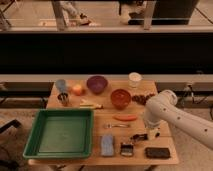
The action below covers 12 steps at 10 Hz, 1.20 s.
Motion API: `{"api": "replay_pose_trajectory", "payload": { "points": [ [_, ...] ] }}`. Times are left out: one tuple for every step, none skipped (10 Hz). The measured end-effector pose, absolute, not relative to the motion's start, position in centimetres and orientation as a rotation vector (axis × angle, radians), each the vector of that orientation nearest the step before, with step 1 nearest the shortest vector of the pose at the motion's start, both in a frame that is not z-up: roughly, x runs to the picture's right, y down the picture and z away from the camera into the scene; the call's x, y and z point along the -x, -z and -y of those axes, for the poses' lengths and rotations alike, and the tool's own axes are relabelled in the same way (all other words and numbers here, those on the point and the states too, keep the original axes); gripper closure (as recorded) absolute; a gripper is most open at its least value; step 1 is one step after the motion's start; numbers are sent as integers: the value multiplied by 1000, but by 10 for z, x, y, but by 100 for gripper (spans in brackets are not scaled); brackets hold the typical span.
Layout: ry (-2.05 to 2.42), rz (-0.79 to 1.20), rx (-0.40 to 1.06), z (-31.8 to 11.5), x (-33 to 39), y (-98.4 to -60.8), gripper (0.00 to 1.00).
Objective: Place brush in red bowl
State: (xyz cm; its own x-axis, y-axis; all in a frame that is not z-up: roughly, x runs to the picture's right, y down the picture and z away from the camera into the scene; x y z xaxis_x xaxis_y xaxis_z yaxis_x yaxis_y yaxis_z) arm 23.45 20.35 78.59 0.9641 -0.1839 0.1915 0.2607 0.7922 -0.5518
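The red bowl [120, 98] stands upright on the wooden table [165, 137], right of centre towards the back. The slim black brush [136, 136] lies on the table in front of the bowl, near the right front. Only its left part and right tip show. My gripper [149, 134] hangs from the white arm [172, 112] and is at the brush, hiding a part near its right end. I cannot tell whether it touches the brush.
A large green tray [31, 145] fills the left front. At the back are a purple bowl [97, 83], a white cup [134, 80] and a blue cup [61, 85]. An orange stick [125, 117], a silver utensil [116, 126], a blue sponge [107, 144], a small dark bristled thing [127, 148] and a black block [157, 152] lie around the brush.
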Motion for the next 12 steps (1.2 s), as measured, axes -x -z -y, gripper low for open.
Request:
{"api": "replay_pose_trajectory", "payload": {
  "points": [
    [235,132,614,-203,-241,-787,20],
    [226,130,617,-204,-251,-789,20],
    [221,130,620,-205,-258,-791,20],
    [218,131,624,-207,-262,-793,20],
    [217,132,627,-211,-268,-795,20],
    [214,134,628,-215,-273,-797,20],
    [210,136,627,-219,-278,-802,20],
    [208,140,625,-223,-281,-807,20],
    [211,144,622,-224,-282,-810,20],
    [212,147,620,-225,-285,-811,20],
    [209,147,621,-227,-288,-812,20],
    [209,149,621,-228,-291,-812,20]
  ]
}}
